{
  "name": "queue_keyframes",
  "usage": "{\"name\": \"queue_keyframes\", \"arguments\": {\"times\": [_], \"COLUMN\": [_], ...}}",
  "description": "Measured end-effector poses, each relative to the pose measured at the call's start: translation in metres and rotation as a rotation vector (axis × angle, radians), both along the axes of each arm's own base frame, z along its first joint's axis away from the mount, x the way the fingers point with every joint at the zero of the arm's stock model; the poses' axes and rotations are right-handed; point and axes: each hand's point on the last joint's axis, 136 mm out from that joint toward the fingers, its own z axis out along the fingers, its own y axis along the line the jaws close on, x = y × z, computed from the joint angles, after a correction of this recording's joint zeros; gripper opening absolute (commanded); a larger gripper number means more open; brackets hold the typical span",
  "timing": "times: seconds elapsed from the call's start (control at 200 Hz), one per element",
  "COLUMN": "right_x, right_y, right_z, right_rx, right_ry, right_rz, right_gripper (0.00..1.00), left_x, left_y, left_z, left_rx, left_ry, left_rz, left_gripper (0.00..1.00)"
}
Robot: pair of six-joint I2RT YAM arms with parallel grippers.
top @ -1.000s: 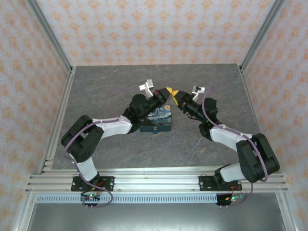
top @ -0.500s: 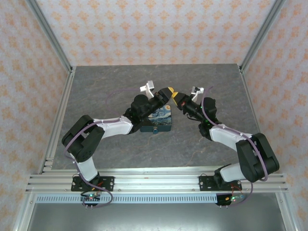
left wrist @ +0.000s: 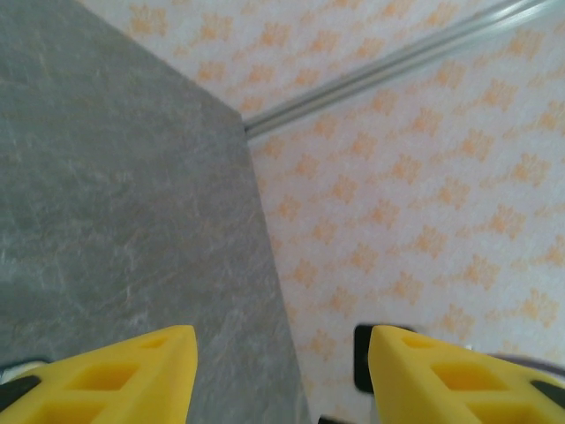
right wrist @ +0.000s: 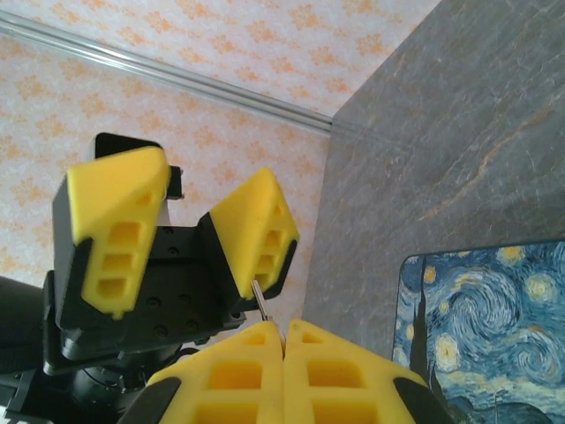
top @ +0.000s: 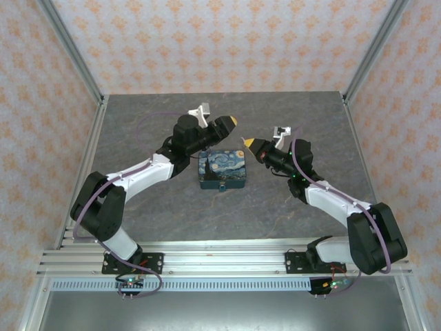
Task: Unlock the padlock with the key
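While the left arm stretches out over the grey table (top: 138, 138), the left gripper (top: 229, 122) hangs in the air just beyond the far edge of the box (top: 222, 167). Its yellow fingers (left wrist: 132, 371) stand partly apart, about halfway, and the gap between them holds nothing; through it the left wrist view shows bare table and patterned wall. The right wrist view looks at this same left gripper (right wrist: 181, 221) from the front, with its two wedge-shaped tips spread.

The box, with a blue-and-yellow swirl print on its lid, sits flat on the table between the two arms, nearer the middle. The padlock (top: 222, 186) is a tiny dark speck on the middle of the near side of the box; its details are too small to make out.

To the right, the right gripper (top: 247, 143) hovers off the far right corner of the box, near the left gripper but apart from it. Its fingers (right wrist: 238, 353) are pressed together, and a thin metal sliver, seemingly the key (right wrist: 258, 296), sticks out of the seam between them, pointing toward the left gripper.
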Motion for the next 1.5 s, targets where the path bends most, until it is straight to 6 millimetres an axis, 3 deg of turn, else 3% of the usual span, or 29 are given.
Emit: {"name": "queue_keyframes", "arguments": {"times": [0.18, 0.41, 0.596, 0.696, 0.861, 1.051, 1.126, 1.311, 1.501], "right_x": [-0.002, 0.0, 0.0, 0.002, 0.002, 0.002, 0.008, 0.013, 0.01], "right_y": [0.003, 0.005, 0.006, 0.003, -0.006, -0.008, -0.005, 0.0, 0.008], "right_z": [0.0, -0.007, -0.005, -0.01, -0.027, -0.06, -0.07, -0.098, -0.102], "right_rx": [0.011, 0.023, 0.032, 0.02, -0.041, -0.124, -0.134, -0.132, -0.123], "right_ry": [0.007, 0.04, 0.041, 0.058, 0.117, 0.222, 0.251, 0.343, 0.36], "right_rz": [0.022, 0.024, 0.023, -0.005, -0.054, -0.064, -0.057, -0.054, -0.037], "right_gripper": [0.0, 0.0, 0.0, 0.0, 0.0, 0.0, 0.0, 0.0, 0.0], "left_x": [-0.015, -0.016, -0.016, -0.02, -0.05, -0.112, -0.132, -0.156, -0.16], "left_y": [-0.011, -0.018, -0.019, -0.013, 0.008, 0.013, 0.015, 0.046, 0.049], "left_z": [-0.006, -0.013, -0.014, -0.026, -0.055, -0.064, -0.078, -0.152, -0.177], "left_rx": [0.009, -0.016, -0.023, -0.009, 0.057, 0.223, 0.277, 0.454, 0.528], "left_ry": [0.017, 0.036, 0.029, 0.047, 0.103, 0.055, 0.046, 0.133, 0.138], "left_rz": [-0.109, -0.143, -0.148, -0.129, -0.093, -0.153, -0.179, -0.156, -0.169], "left_gripper": [0.45, 0.42, 0.43, 0.46, 0.57, 0.69, 0.7, 0.71, 0.7]}}
